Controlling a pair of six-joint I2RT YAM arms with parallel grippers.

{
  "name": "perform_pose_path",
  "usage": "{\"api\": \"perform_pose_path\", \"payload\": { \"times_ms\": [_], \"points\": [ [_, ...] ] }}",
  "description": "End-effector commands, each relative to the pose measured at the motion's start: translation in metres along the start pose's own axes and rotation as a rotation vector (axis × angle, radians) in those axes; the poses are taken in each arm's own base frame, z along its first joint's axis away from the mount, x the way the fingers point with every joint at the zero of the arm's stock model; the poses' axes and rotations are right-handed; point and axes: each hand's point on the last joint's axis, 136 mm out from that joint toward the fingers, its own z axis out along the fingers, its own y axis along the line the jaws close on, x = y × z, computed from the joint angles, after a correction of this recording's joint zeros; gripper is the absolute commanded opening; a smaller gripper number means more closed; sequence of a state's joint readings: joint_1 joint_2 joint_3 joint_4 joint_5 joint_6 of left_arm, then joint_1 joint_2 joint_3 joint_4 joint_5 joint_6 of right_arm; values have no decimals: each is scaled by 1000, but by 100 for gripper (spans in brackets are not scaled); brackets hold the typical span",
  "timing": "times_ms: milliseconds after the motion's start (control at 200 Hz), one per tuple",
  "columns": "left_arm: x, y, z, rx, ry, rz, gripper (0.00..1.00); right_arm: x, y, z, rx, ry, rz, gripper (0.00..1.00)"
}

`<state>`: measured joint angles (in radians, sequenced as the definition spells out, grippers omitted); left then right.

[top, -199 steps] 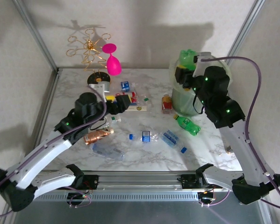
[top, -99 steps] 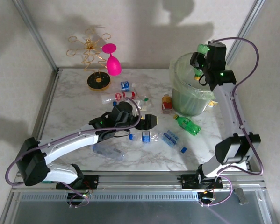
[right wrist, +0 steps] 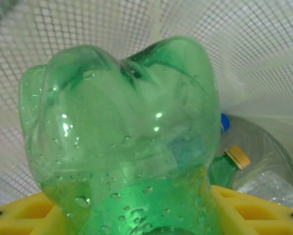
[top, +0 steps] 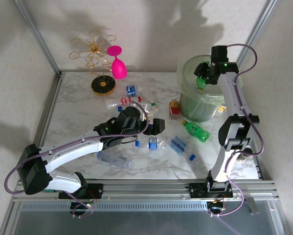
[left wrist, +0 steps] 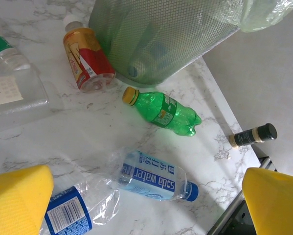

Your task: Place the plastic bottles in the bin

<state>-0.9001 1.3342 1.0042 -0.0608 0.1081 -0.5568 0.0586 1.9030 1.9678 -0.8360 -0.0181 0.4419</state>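
Note:
My right gripper (top: 204, 78) is shut on a green plastic bottle (right wrist: 122, 142) and holds it in the mouth of the pale-green bin (top: 188, 100). Its yellow pads (right wrist: 254, 210) flank the bottle. Below it lie another green bottle (right wrist: 230, 164) and a blue cap (right wrist: 225, 122) inside the mesh wall (right wrist: 263, 44). My left gripper (top: 156, 126) hangs open above the table's middle, nothing between its pads (left wrist: 19, 200). Under it lie a soda water bottle (left wrist: 153, 176), a crushed blue-labelled bottle (left wrist: 73, 210), a green bottle (left wrist: 166, 110) and a red-labelled bottle (left wrist: 87, 61) beside the bin (left wrist: 161, 34).
A gold wire rack (top: 95, 58) and a pink glass (top: 118, 63) stand at the back left. More small bottles (top: 131, 90) are scattered behind my left arm, and a crushed clear one (top: 114, 159) lies near the front. A small dark bottle (left wrist: 254, 134) stands near the table's right edge.
My right arm has carried the green bottle down into the bin's mouth. My left arm has reached from the left towards the table's middle.

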Motion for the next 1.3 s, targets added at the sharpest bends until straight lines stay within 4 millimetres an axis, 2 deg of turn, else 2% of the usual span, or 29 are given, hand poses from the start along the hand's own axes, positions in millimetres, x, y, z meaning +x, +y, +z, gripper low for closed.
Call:
{"api": "perform_pose_path", "payload": {
  "times_ms": [0, 95, 205, 451, 851, 936, 1006, 1081, 1297],
  "points": [
    [-6, 7, -6, -34, -35, 11, 99, -16, -10, -9, 25, -35, 61, 58],
    [-7, 11, -6, -54, -46, 8, 99, -15, -16, 3, 37, -2, 99, 58],
    [-10, 13, -7, -69, -58, 7, 99, -6, -4, 18, -33, 64, 108, 58],
    [-12, 16, -7, -87, -69, 7, 100, 6, -5, 33, -41, 115, 104, 59],
    [-8, 20, -2, -100, -55, 7, 100, 45, 0, 62, -129, 237, 79, 65],
    [-9, 19, -1, -101, -56, 10, 100, 46, 2, 61, -142, 239, 68, 69],
    [-10, 18, -1, -101, -58, 11, 100, 42, 4, 58, -153, 228, 60, 81],
    [-11, 19, -2, -104, -60, 13, 100, 39, 6, 54, -162, 214, 53, 89],
    [-13, 19, -2, -110, -64, 16, 100, 32, 6, 46, -153, 184, 34, 91]
  ]
}}
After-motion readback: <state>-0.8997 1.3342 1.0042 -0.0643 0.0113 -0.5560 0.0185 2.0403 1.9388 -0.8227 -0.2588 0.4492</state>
